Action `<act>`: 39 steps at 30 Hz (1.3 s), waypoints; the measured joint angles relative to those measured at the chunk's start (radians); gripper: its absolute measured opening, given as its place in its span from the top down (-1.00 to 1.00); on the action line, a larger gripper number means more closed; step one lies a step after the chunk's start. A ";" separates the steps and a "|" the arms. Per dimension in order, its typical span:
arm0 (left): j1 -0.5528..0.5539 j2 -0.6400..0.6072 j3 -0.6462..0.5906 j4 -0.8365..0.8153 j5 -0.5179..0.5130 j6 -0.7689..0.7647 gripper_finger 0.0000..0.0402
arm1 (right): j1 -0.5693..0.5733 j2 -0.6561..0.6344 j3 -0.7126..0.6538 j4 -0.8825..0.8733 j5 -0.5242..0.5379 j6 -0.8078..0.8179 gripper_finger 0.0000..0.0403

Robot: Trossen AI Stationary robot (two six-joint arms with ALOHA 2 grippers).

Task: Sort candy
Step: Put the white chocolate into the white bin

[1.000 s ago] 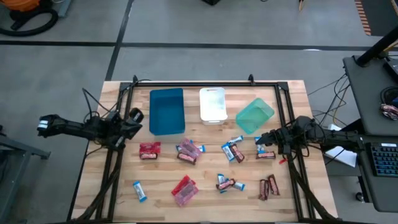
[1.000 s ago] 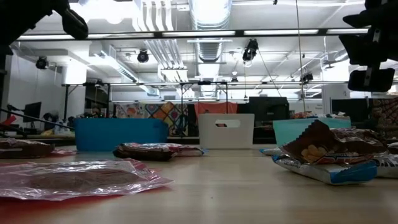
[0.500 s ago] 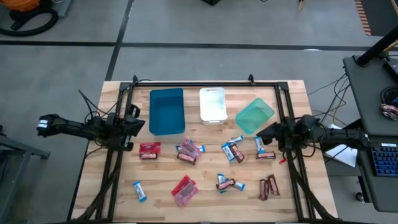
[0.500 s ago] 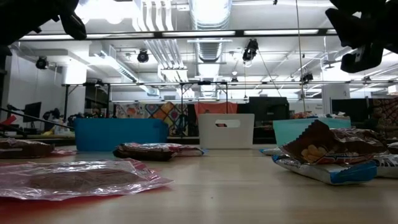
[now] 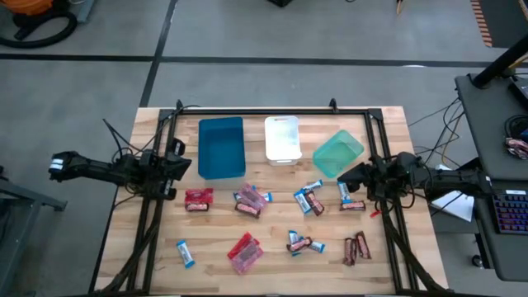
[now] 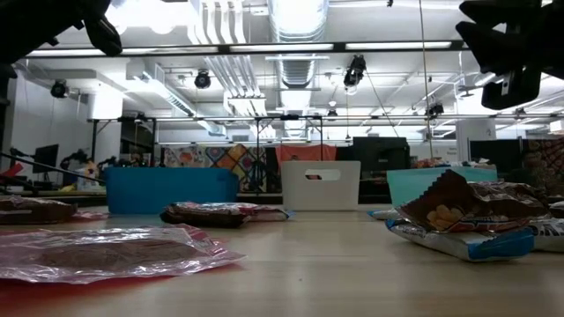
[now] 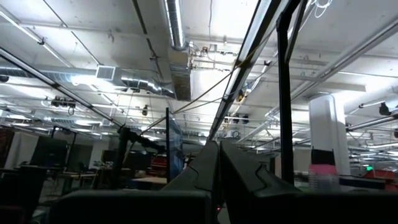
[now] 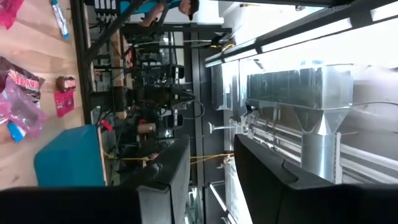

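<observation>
Between the fingers of the right gripper (image 8: 208,168) there is a clear gap with nothing in it: the jaws stand partly spread and hold no candy. This gripper (image 5: 353,175) hangs above the table's right side, just beside the green tray (image 5: 338,153), whose near corner lies next to its tip. Directly below and beside the jaws lie a blue-and-white bar (image 5: 343,192) and a dark brown-red bar (image 5: 353,205). A little farther out sits a cluster of blue-and-white and brown bars (image 5: 309,199), then another mixed pile (image 5: 250,200), and a red packet (image 5: 198,199) well apart toward the other arm. Nearer the front edge lie two brown bars (image 5: 356,247), a small mixed pile (image 5: 299,242), a pink-red packet (image 5: 245,252) and a lone blue-and-white bar (image 5: 185,253).

Beyond the green tray stand the white tray (image 5: 282,139) and the blue tray (image 5: 221,147), side by side along the back of the wooden table (image 5: 388,132).

The left gripper (image 7: 219,180) has its jaws pressed together, empty. It (image 5: 180,161) waits at the table's left edge, just beside the blue tray.
</observation>
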 joint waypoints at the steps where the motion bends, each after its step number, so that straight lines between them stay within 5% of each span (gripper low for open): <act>1: 0.000 0.000 0.000 0.000 0.000 0.002 1.00 | 0.000 0.000 0.000 0.000 0.000 0.000 0.41; 8: 0.000 0.001 0.000 -0.002 0.000 -0.011 1.00 | 0.003 -0.003 -0.001 0.066 -0.132 0.031 0.41; 11: 0.000 0.003 0.000 -0.001 0.000 -0.011 1.00 | 0.003 0.011 0.009 0.082 -0.125 0.329 0.41; 13: 0.000 0.007 0.000 -0.003 0.000 -0.006 1.00 | 0.002 0.034 0.061 0.086 0.079 0.823 0.41; 15: 0.000 0.016 0.000 -0.002 0.000 -0.001 1.00 | 0.000 0.062 0.118 0.070 0.416 1.312 0.41; 18: 0.000 0.030 0.000 -0.002 0.000 -0.001 1.00 | 0.000 0.097 0.218 -0.188 0.812 1.677 0.41; 20: 0.000 0.040 0.000 -0.003 0.000 -0.001 1.00 | 0.000 0.115 0.306 -0.450 0.873 1.840 0.41; 23: 0.000 0.058 0.000 -0.003 0.000 -0.001 1.00 | 0.001 0.160 0.425 -0.769 0.832 2.005 0.41; 29: 0.000 0.089 0.000 -0.003 0.000 -0.001 1.00 | 0.000 0.266 0.570 -1.112 0.488 2.267 0.41; 33: 0.000 0.104 0.000 -0.003 0.000 -0.001 1.00 | 0.001 0.320 0.602 -1.166 0.299 2.332 0.41; 39: 0.000 0.113 0.000 -0.002 0.002 -0.001 1.00 | 0.001 0.365 0.604 -1.163 0.270 2.320 0.41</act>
